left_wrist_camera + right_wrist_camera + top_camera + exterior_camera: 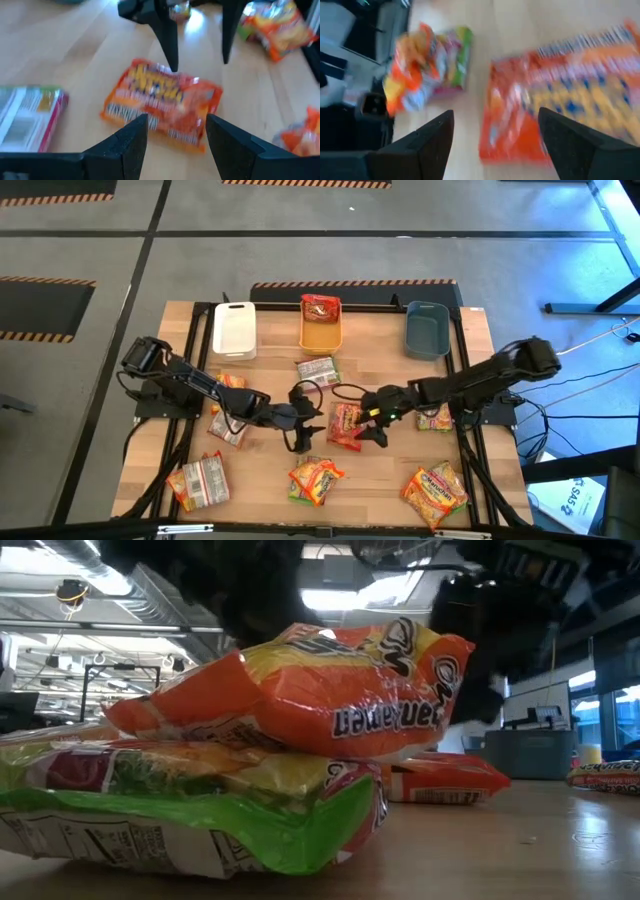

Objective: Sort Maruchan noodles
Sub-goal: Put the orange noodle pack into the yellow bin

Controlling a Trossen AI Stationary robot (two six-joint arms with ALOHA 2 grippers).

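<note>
Stacked noodle packets nearest the low camera, orange bin holding one packet, white bin and grey-blue bin beside it, left gripper and right gripper spread, empty, flanking red packet below that bin.
</note>
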